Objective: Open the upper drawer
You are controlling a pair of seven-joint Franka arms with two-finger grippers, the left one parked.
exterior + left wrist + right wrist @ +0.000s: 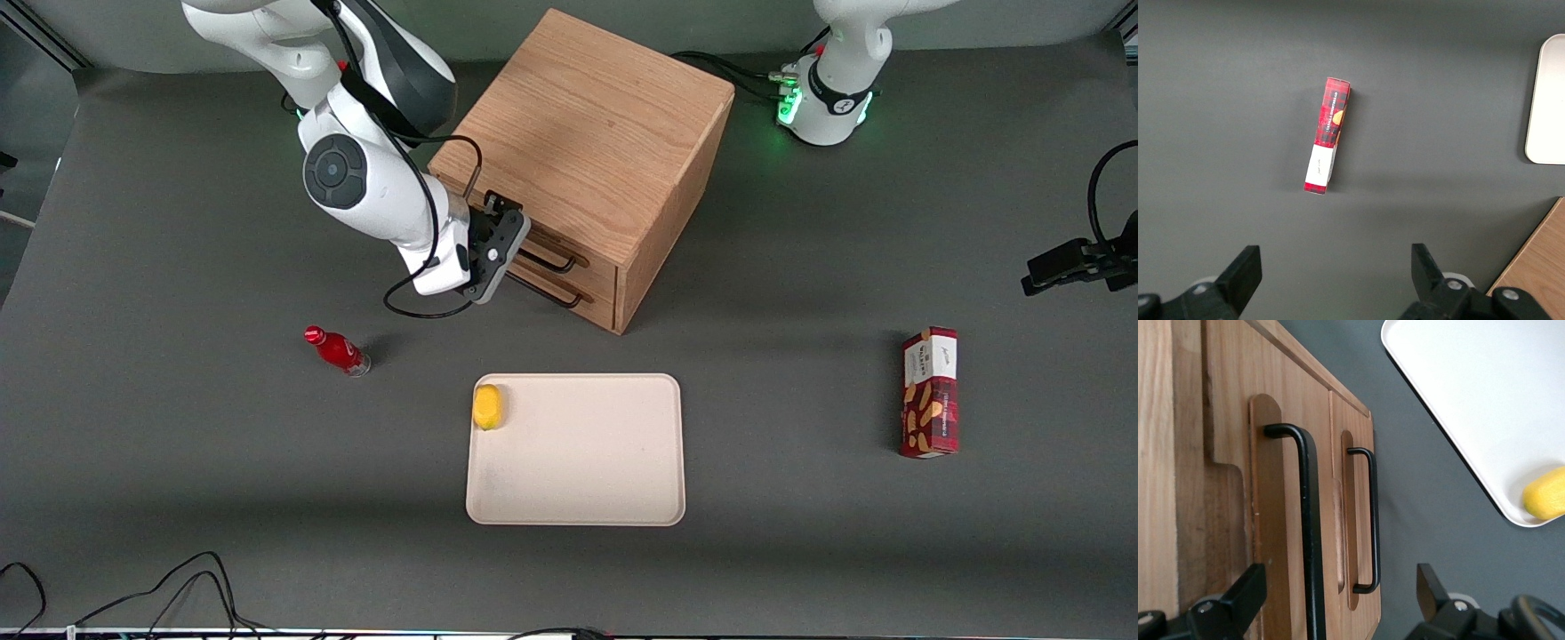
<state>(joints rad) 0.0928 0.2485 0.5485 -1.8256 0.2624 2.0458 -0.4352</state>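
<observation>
The wooden cabinet (587, 133) stands at the back of the table with its two drawers facing the tray. The upper drawer (594, 274) (1281, 520) looks closed, its front level with the lower drawer (1358, 453). My right gripper (514, 252) (1337, 600) is open in front of the upper drawer. The upper drawer's long black bar handle (553, 259) (1310, 540) runs between the two fingers, nearer to one of them, with no finger touching it. The lower drawer's handle (547, 293) (1371, 520) also shows between the fingers.
A cream tray (578, 480) (1458, 400) lies nearer the front camera than the cabinet, with a yellow fruit (487, 406) (1545, 495) in one corner. A red bottle (338, 350) lies toward the working arm's end. A red snack box (930, 391) (1328, 133) lies toward the parked arm's end.
</observation>
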